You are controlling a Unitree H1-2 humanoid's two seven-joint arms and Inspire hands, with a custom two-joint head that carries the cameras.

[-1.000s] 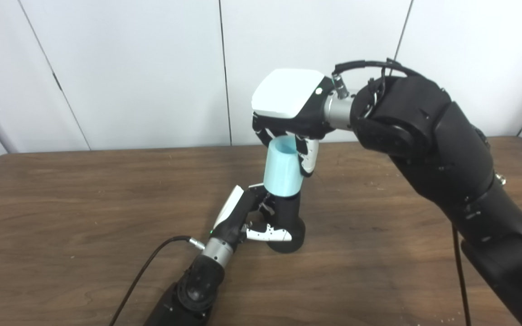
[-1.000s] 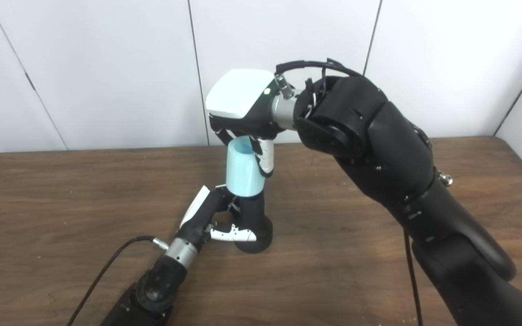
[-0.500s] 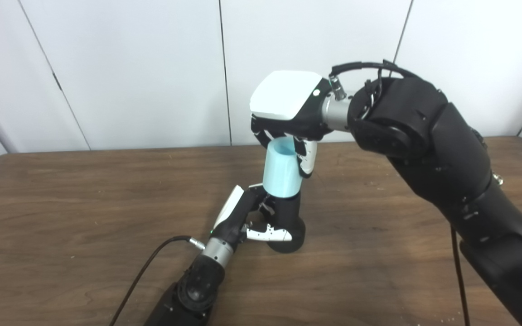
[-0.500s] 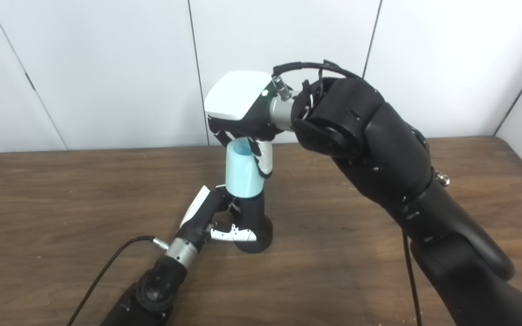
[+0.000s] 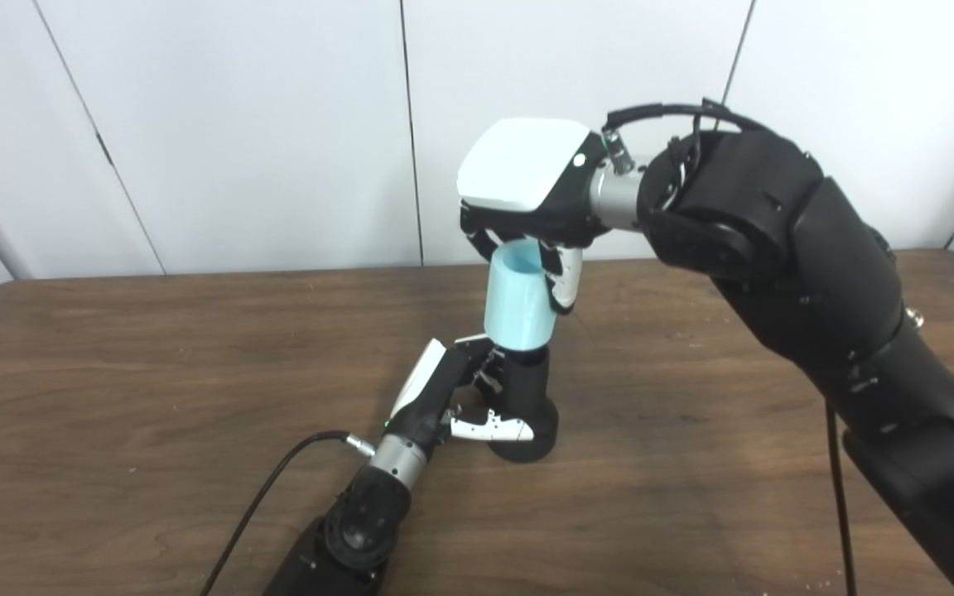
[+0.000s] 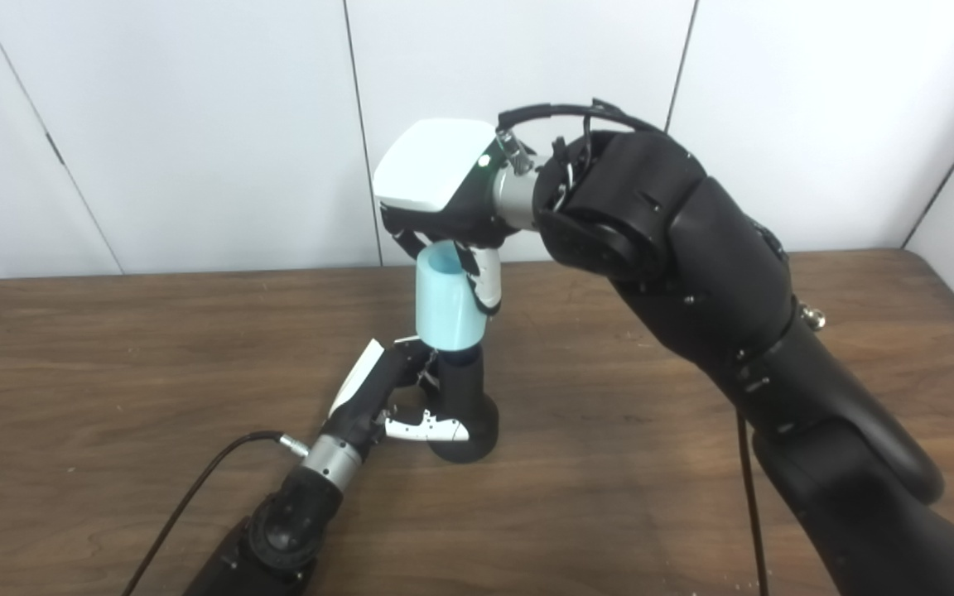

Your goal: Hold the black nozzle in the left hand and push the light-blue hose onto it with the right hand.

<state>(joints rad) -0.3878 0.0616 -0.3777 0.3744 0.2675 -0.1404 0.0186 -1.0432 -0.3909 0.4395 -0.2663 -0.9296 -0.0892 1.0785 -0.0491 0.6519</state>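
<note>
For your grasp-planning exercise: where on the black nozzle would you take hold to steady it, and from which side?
Grip the nozzle on its bare stem, just above the flared base, coming in low from the left as the left hand does. It stands upright, the hose covers its top, and the right hand fills the space above.

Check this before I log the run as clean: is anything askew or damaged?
Nothing stands out. The light-blue hose sits upright over the black nozzle, the left hand holding the nozzle, the right hand on the hose's top. No visible damage.
</note>
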